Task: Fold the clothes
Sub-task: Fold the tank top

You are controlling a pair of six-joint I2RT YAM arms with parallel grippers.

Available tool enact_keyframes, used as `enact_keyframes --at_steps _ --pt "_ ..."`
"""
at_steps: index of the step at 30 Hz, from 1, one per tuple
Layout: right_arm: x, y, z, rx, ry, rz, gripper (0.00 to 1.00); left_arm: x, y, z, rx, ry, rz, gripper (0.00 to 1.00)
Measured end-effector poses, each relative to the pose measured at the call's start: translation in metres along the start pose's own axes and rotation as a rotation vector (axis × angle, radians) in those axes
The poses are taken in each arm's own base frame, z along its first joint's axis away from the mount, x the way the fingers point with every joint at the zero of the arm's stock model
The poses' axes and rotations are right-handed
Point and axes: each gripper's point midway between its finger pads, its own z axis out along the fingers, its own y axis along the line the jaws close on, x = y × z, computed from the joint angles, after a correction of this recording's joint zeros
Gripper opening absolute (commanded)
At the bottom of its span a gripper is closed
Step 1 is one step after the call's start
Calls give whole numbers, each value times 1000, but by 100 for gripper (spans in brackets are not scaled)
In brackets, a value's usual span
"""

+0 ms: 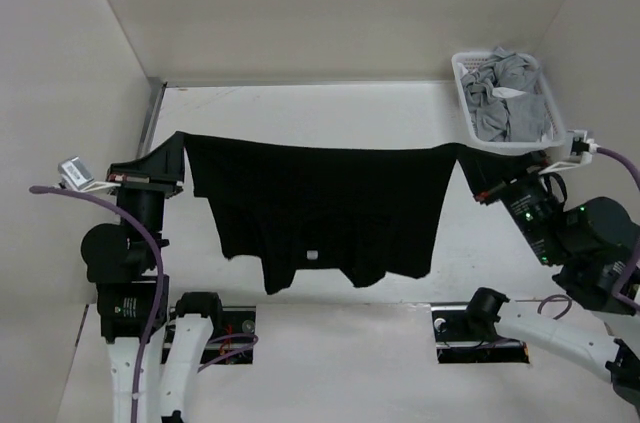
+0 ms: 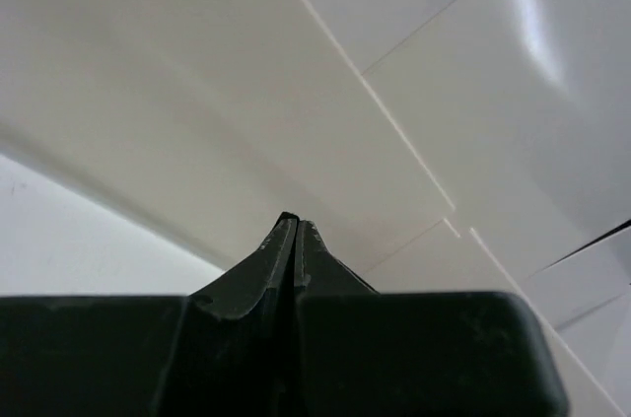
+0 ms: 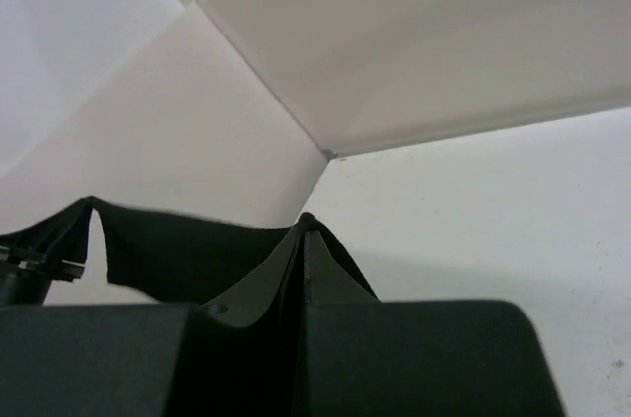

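White table [image 1: 300, 108], black T-shirt [image 1: 320, 203] hangs spread out above it.
Basket [image 1: 462, 83] w/ grey clothes [image 1: 505, 93] sits at far right. L gripper [image 1: 176, 148] & R gripper [image 1: 470, 158] are each pinched tight on a top corner of the shirt. Tiny white tag [image 1: 311, 256] shows low down.

- The black T-shirt [image 1: 320, 213] hung stretched out above the white table [image 1: 300, 108], its top edge pulled into a nearly straight line from left to right.
- The left gripper [image 1: 175, 151] pinched the shirt's left corner; the right gripper [image 1: 470, 171] clamped the opposite corner.
- A tiny white tag [image 1: 311, 255] showed low on the cloth, and the bottom edge drooped unevenly.
- At the far right sat a white basket [image 1: 463, 93] holding crumpled light grey garments [image 1: 505, 98].
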Motion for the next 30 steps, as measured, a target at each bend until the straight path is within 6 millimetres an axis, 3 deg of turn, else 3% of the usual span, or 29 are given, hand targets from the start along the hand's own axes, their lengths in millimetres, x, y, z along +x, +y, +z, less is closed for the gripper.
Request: enact_keyframes --at_steps 3,6,9,14,18,20,23,27,30 --pt "11 -6 14 43 22 -48 5 16 26 4 -72 43 3 0" --pt "54 -37 46 135 106 -120 5 46 71 13 -186 112 9 0" --pt "110 -96 83 260 241 -148 6 85 135 26 -342 203 14 0" --pt "199 -207 139 457 481 -65 5 158 260 50 -643 361 27 0" --pt "237 -263 185 527 591 23 5 204 335 65 -812 462 33 0" --pt "235 -278 215 521 584 53 4 214 350 83 -832 473 32 0" --pt "216 -291 245 501 540 75 5 210 346 119 -779 436 28 0" --pt "199 -295 242 490 497 86 4 192 320 139 -681 371 24 0" --pt "204 -290 214 491 493 110 4 182 303 128 -628 338 16 0"
